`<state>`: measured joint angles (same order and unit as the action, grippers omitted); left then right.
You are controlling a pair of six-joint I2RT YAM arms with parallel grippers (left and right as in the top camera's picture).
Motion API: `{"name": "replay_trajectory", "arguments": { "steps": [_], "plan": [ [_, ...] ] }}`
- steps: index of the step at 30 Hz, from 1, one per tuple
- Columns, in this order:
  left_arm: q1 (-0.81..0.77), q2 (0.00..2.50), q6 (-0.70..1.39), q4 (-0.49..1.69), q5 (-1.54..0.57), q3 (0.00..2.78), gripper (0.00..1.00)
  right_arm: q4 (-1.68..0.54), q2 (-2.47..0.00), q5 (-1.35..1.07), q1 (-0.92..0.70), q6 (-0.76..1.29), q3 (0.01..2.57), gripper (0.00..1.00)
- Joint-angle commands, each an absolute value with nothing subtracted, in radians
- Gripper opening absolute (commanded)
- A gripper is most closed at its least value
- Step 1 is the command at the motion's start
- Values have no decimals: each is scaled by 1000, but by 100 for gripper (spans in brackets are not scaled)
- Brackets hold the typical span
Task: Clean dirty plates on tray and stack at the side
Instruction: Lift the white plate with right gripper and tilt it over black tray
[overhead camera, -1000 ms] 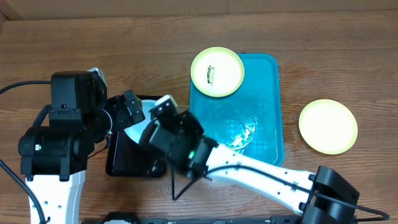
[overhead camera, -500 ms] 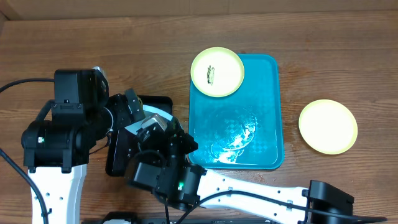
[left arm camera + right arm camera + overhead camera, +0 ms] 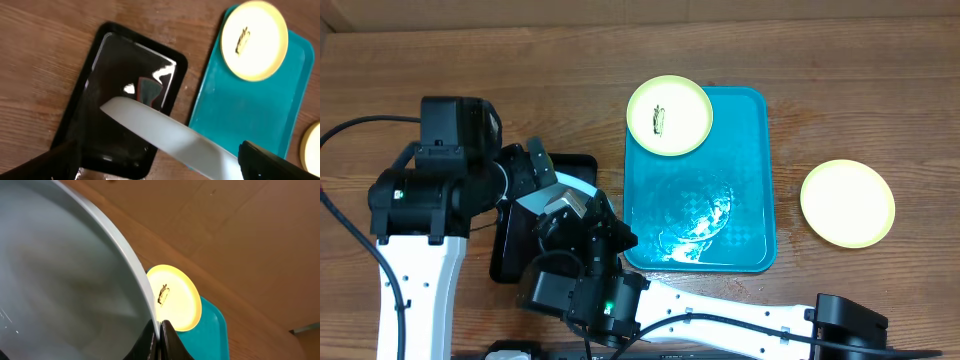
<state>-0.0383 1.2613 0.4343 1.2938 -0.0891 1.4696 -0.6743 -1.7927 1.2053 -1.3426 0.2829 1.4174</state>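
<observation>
My right gripper [image 3: 160, 330] is shut on the rim of the pale blue-white plate [image 3: 60, 280] and holds it tilted over the black tray [image 3: 515, 250]. In the overhead view the plate [image 3: 570, 186] shows as a white arc between the two grippers. In the left wrist view it [image 3: 170, 132] crosses edge-on between the wide-apart fingers of my left gripper [image 3: 157, 157]. My left gripper [image 3: 535, 165] is open beside it. A pale yellow-green plate with a dark scribble [image 3: 668, 115] sits on the far left corner of the turquoise tray [image 3: 740, 150].
A second yellow-green plate [image 3: 847, 203], unmarked, lies on the wooden table right of the turquoise tray. The black tray [image 3: 115, 65] lies just left of the turquoise tray [image 3: 240, 115]. The right arm stretches along the front edge.
The right arm has risen a little, keeping the pale plate over the black tray. The left arm has shifted slightly right toward the plate.
</observation>
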Motion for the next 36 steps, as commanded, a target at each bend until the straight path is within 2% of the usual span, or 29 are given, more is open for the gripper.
{"name": "replay_trajectory", "arguments": {
  "steps": [1, 7, 11, 18, 30, 33, 36],
  "plan": [
    [-32, 1275, 416, 1327, -149, 1494, 100, -670, -1773, 1237, -1347, 283, 1433, 4],
    [-32, 1212, 380, 1319, -164, 1515, 100, -690, -1773, 1237, -1347, 283, 1433, 4],
    [-32, 1101, 406, 1330, -49, 1553, 100, -693, -1773, 1237, -1347, 283, 1433, 4],
    [-32, 923, 582, 1390, 191, 1555, 100, -672, -1773, 1237, -1347, 283, 1433, 4],
    [-32, 890, 580, 1399, 191, 1553, 100, -604, -1773, 1275, -1349, 281, 1433, 4],
    [-32, 890, 580, 1399, 191, 1553, 100, -606, -1773, 1350, -1346, 257, 1433, 4],
    [-32, 890, 580, 1399, 191, 1553, 100, -583, -1773, 1320, -1354, 203, 1433, 4]
  ]
}}
